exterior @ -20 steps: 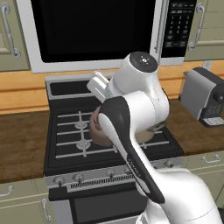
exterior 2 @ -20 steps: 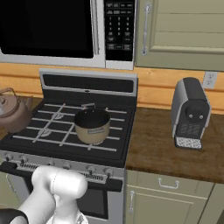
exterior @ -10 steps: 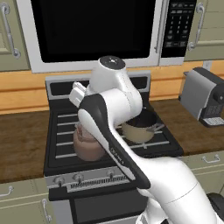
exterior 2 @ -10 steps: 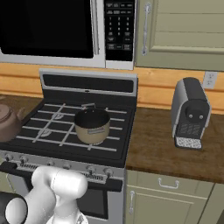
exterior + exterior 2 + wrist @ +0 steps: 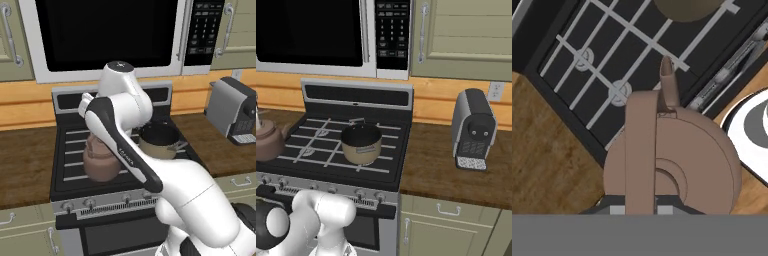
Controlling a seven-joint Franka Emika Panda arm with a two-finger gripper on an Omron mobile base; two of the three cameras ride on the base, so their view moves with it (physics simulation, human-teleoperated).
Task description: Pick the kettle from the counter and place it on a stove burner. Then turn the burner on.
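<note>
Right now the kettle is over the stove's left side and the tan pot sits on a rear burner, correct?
Not quite. The kettle is over the stove's left side, but the tan pot sits toward the front of the stovetop, as the right base view shows.

both base views face the stovetop [image 5: 75,150] from either front side; hand view looks close down.

kettle [image 5: 101,162] left of pot [image 5: 159,140]

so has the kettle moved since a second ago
Yes. In the right base view the kettle has come lower in the picture, still at the left edge.
</note>
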